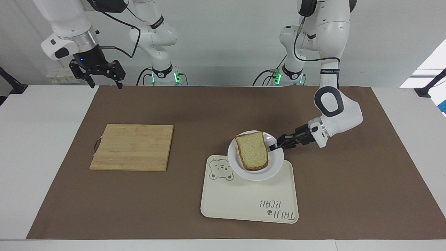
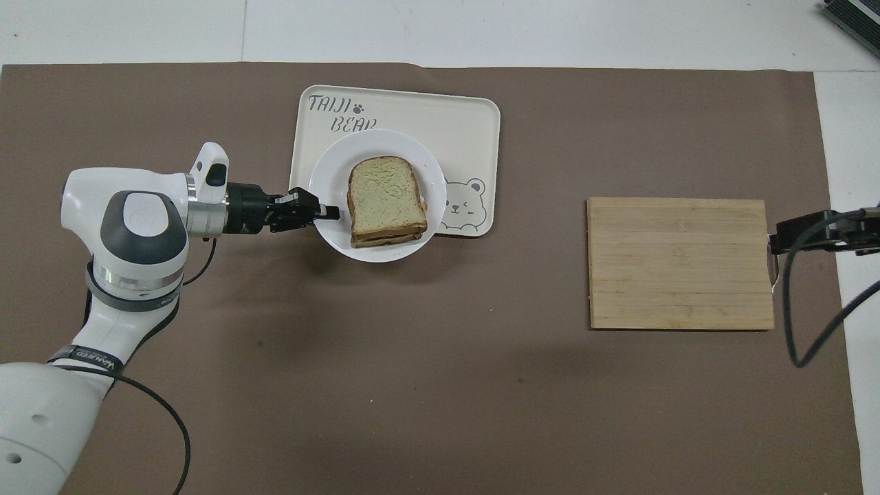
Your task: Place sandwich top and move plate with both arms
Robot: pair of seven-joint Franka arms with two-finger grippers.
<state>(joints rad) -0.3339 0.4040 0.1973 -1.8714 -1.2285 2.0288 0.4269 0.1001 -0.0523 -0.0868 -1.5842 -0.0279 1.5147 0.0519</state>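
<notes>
The sandwich top, a plain pale slice with brown crust, lies on a stacked sandwich on the small white plate. My left gripper is shut on the plate's rim, at the side toward the left arm's end, and holds the plate in the air over the edge of the cream bear tray that lies nearest the robots. My right gripper is open and empty, raised over the right arm's end of the table; its edge shows in the overhead view.
A wooden cutting board lies on the brown mat toward the right arm's end of the table.
</notes>
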